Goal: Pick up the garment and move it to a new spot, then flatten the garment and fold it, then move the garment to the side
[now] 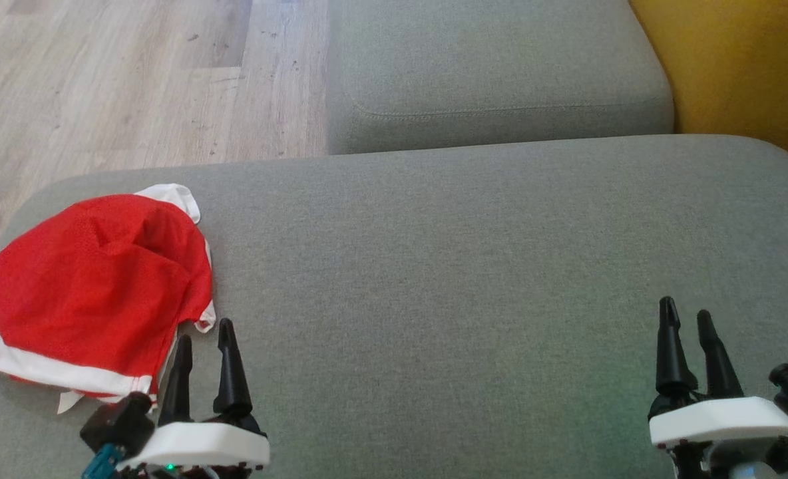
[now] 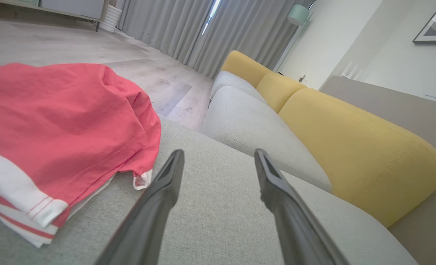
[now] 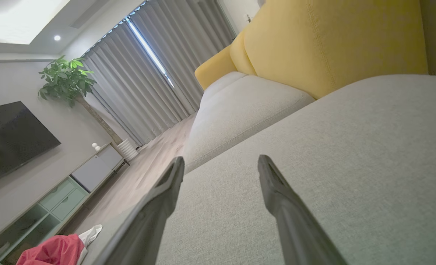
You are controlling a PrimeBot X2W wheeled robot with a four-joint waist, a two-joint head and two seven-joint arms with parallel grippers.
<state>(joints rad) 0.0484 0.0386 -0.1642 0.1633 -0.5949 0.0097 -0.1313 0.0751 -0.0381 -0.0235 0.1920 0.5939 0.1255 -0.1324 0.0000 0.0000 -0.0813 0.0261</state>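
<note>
The garment [image 1: 94, 293] is a red mesh piece with white trim, lying crumpled at the left end of the grey sofa seat [image 1: 447, 266]. My left gripper [image 1: 204, 336] stands open just right of the garment's lower corner, fingers apart and empty. In the left wrist view the garment [image 2: 63, 129] bulks up to the left of the left gripper [image 2: 218, 156]. My right gripper [image 1: 685, 314] is open and empty far to the right, above bare cushion. In the right wrist view the right gripper [image 3: 221, 162] points along the seat, with the garment [image 3: 52, 252] small at the bottom left.
A second grey seat cushion [image 1: 494, 73] lies beyond a seam. The yellow backrest [image 1: 747, 66] rises at the right. Wooden floor [image 1: 121, 80] starts past the sofa's left edge, close to the garment. A TV [image 3: 11, 136], cabinet and plant stand across the room.
</note>
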